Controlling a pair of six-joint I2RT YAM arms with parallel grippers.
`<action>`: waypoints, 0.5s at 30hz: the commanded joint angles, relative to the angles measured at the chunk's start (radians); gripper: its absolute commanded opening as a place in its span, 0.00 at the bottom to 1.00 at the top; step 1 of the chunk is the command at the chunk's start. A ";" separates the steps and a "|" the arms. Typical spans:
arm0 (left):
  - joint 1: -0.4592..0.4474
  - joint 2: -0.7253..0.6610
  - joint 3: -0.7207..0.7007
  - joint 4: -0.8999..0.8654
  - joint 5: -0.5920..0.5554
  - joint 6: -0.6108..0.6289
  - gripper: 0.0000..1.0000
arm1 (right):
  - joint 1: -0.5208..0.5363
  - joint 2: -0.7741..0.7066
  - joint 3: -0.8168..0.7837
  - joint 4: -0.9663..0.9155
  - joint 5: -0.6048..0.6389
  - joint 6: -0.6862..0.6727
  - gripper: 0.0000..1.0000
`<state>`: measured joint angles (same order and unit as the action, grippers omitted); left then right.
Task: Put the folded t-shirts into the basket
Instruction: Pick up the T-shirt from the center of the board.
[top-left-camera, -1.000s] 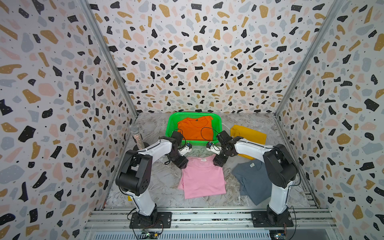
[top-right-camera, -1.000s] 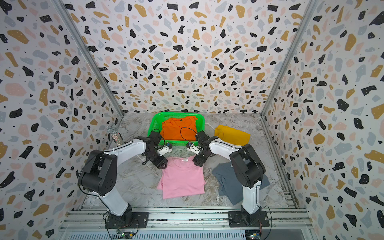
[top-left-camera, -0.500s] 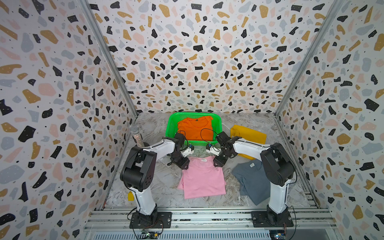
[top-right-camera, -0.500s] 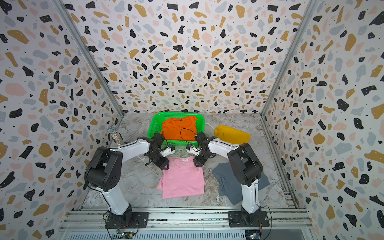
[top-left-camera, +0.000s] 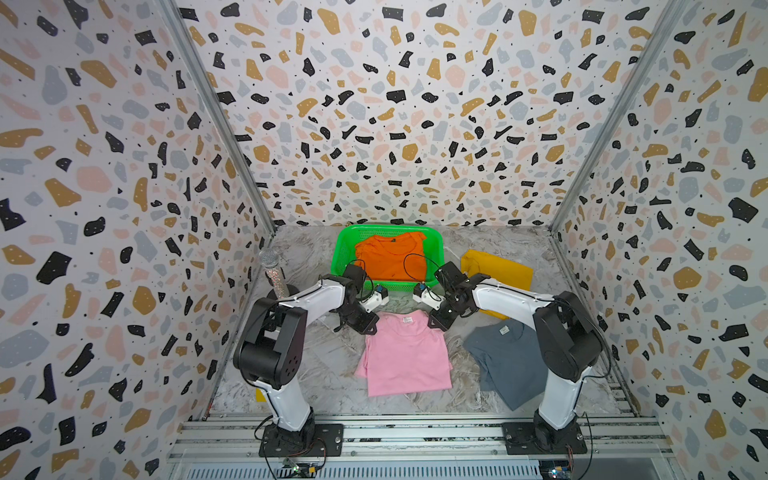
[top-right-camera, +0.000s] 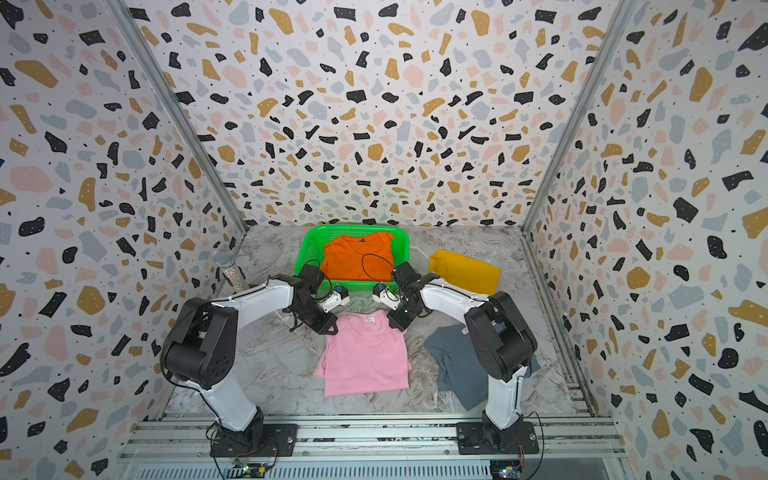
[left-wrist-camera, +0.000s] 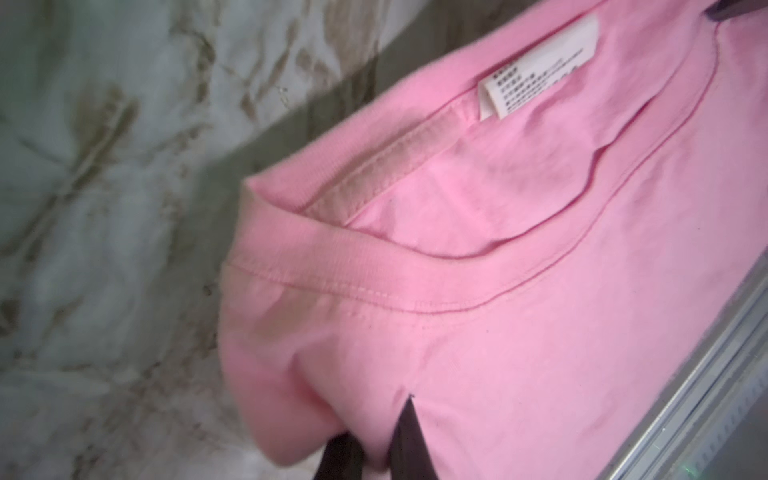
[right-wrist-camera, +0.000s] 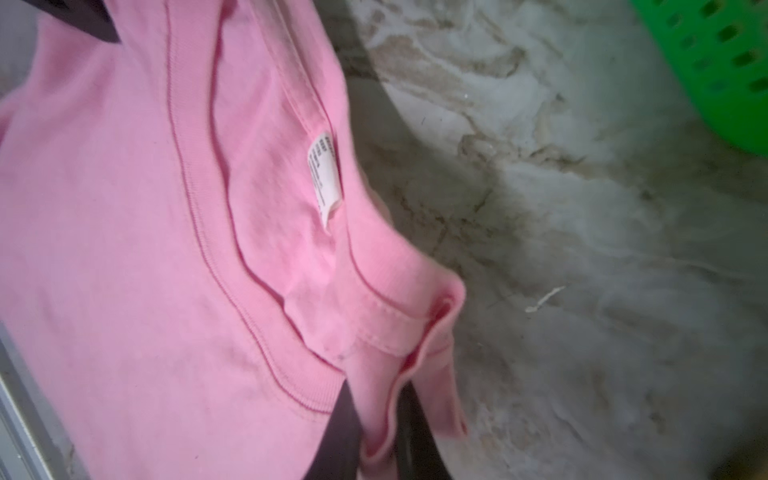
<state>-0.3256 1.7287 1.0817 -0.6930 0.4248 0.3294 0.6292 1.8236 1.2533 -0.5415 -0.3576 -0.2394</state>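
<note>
1. Nearest me is the pink t-shirt (top-left-camera: 405, 357), flat on the desk (top-left-camera: 324, 374) between my two arms. Its neck end points away from me, and the white neck label (left-wrist-camera: 540, 79) shows inside the collar.
2. The slate grey t-shirt (top-left-camera: 505, 365) is just right of the pink one, skewed and not touching it. My right arm covers part of it in both top views.
3. My left pincer (top-left-camera: 371, 328) is down at the pink tee's far left corner, on the shoulder. In the wrist view the dark fingers (left-wrist-camera: 409, 436) are closed together with a fold of pink cloth pinched between them.
4. My right pincer (top-left-camera: 435, 323) is at the far right corner, doing the same job. Its fingers (right-wrist-camera: 345, 428) are clamped on a bunched fold beside the collar.
5. The cloth bulges up at both grips. The rest of the tee lies flat.
6. Past the pincers is a strip of bare desk, then the bright green basket (top-left-camera: 341, 253), centred and close to the back wall. The orange t-shirt (top-left-camera: 388, 257) is inside it, covering most of the floor.
7. The mustard yellow t-shirt (top-left-camera: 498, 268) is on the desk right of the basket, near it but apart. My right arm crosses in front of its near edge.
8. A microphone (top-left-camera: 272, 270) stands upright by the left wall, left of the basket. It has a glitter handle and a mesh head.
</note>
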 joint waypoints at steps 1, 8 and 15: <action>0.016 -0.085 -0.005 0.008 0.107 0.033 0.00 | 0.007 -0.105 0.004 0.025 -0.060 0.000 0.00; 0.041 -0.194 0.083 -0.114 0.111 0.110 0.00 | 0.009 -0.217 0.037 -0.013 -0.076 -0.031 0.00; 0.054 -0.272 0.197 -0.165 0.022 0.139 0.00 | 0.008 -0.251 0.133 -0.034 -0.022 -0.020 0.00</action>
<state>-0.2817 1.4910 1.2228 -0.8207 0.4763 0.4362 0.6327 1.6176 1.3205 -0.5629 -0.3977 -0.2584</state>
